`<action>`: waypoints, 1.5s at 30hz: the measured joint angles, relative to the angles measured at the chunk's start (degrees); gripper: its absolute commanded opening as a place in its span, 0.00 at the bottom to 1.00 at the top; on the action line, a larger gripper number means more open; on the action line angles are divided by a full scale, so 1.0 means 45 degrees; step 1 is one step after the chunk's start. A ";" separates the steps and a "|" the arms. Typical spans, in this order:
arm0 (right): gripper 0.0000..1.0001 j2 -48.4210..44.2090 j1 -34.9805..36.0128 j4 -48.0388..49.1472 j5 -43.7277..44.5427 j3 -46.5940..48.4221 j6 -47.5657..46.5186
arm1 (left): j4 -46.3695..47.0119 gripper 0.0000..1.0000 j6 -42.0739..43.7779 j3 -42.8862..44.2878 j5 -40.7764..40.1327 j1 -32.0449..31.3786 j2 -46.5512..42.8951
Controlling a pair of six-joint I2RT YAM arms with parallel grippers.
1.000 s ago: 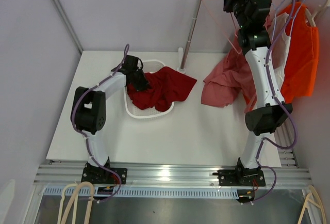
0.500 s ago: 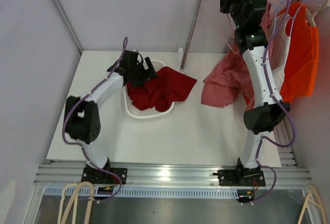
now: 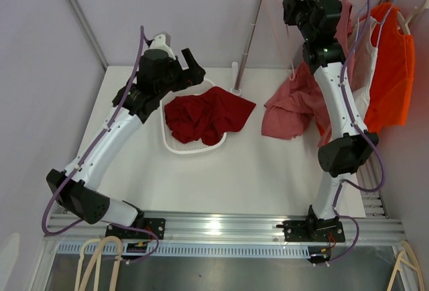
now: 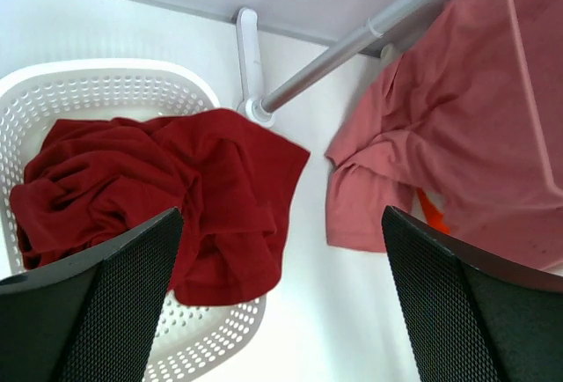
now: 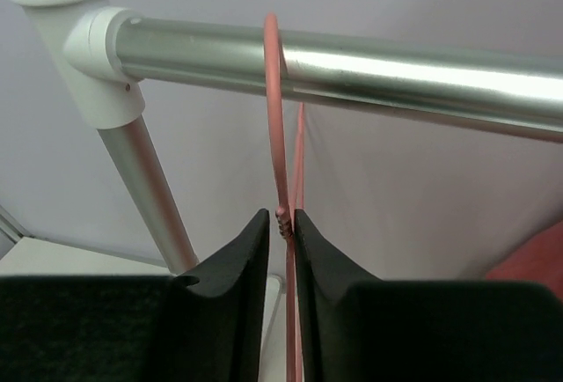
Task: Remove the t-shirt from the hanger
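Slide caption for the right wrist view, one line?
Right gripper straddling the pink wire hanger hooked over the silver metal rail.

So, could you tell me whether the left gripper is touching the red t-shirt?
Apart: in the left wrist view the left gripper hangs open, clear above the red t-shirt.

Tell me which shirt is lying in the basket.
The dark red shirt, heaped in the white basket; the pink shirt and the orange garment hang by the rail.
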 measured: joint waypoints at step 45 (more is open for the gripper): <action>0.42 -0.1083 -0.4201 -0.5707 0.1452 0.1637 0.1253 | 0.1059 0.99 0.2841 0.1234 -0.1409 -0.3507 0.0670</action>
